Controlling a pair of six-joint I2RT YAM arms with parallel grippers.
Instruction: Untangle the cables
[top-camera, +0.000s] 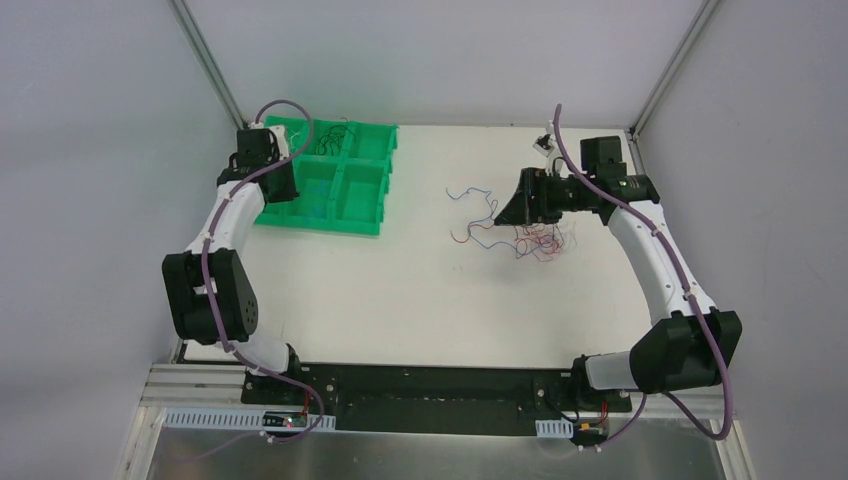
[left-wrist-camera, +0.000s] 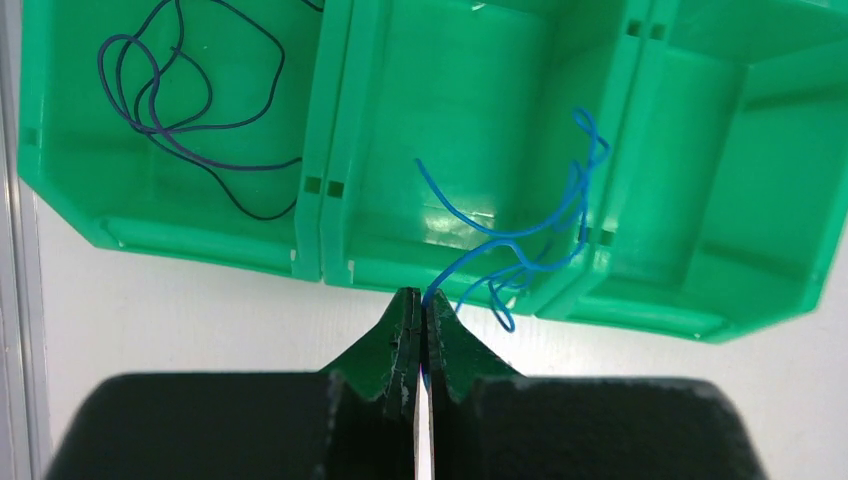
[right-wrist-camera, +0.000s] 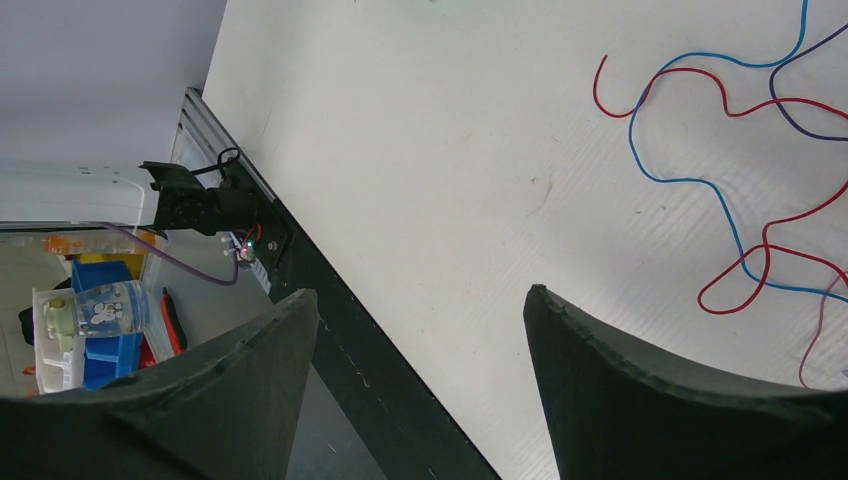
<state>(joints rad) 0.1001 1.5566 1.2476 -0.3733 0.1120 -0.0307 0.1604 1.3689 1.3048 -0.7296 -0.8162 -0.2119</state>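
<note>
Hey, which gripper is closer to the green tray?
Left. The left gripper is at the edge of the green tray, shut on a blue wire; the right gripper is far off beside the loose wire tangle.

We see a bright green tray (left-wrist-camera: 700, 200) with dark navy cables (left-wrist-camera: 165, 135) in one compartment, and a vivid blue cable (left-wrist-camera: 520, 268) pinched in the black left hand (left-wrist-camera: 420, 310). On the white bench (right-wrist-camera: 450, 150), red cables (right-wrist-camera: 764, 250) and light blue cables (right-wrist-camera: 690, 181) lie beyond the black right hand (right-wrist-camera: 420, 292). The arms (top-camera: 650, 250) are white with black joints and purple hoses (top-camera: 562, 140).
</note>
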